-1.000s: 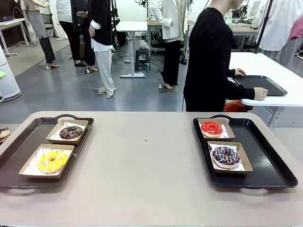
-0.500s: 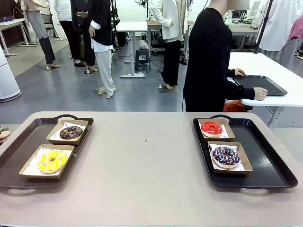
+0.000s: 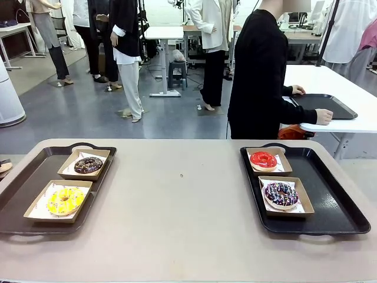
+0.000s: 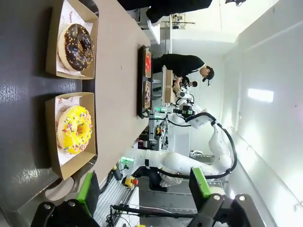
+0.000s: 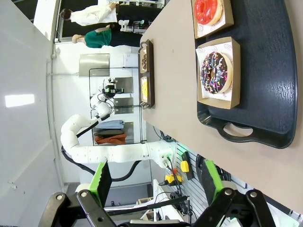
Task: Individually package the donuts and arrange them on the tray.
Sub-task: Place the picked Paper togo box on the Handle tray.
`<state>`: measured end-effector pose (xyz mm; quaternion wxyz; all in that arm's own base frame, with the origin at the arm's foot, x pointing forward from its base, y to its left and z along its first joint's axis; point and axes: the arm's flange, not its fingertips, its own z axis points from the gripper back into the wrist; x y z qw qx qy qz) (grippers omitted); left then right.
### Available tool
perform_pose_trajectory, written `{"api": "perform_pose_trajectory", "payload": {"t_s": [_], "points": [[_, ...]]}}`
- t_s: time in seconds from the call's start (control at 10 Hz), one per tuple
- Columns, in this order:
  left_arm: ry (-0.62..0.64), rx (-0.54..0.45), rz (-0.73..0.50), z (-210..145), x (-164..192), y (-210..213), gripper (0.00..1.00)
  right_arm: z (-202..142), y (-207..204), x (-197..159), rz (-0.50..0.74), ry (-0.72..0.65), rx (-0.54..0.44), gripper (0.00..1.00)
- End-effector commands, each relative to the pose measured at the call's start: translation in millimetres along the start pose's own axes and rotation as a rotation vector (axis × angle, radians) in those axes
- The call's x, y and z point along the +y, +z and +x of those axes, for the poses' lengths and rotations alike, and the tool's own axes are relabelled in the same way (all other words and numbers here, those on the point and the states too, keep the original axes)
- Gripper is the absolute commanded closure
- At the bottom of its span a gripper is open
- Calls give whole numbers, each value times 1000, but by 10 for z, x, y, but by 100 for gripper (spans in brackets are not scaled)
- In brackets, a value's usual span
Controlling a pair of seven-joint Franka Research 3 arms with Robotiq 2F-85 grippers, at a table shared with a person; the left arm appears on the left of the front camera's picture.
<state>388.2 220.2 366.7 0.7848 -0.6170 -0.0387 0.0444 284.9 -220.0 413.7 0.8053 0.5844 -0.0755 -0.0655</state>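
Sitting boxed on two trays, donuts flank bare table.

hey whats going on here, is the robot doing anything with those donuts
Nothing is being handled at this moment. Four donuts sit each in its own cardboard box: the chocolate donut and yellow donut on the left tray, the red donut and sprinkled dark donut on the right tray. The left gripper and right gripper hang open off the table, holding nothing. A person stands beyond the far side, turned towards another table.
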Motion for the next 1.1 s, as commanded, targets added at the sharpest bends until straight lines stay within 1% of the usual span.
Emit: {"api": "perform_pose_trajectory", "payload": {"t_s": [0.0, 1.0], "points": [[18, 23, -16, 10, 71, -41, 0, -13, 9, 35, 7, -4, -5, 0], [18, 23, -16, 10, 71, -41, 0, -13, 9, 35, 7, -4, -5, 0]]}}
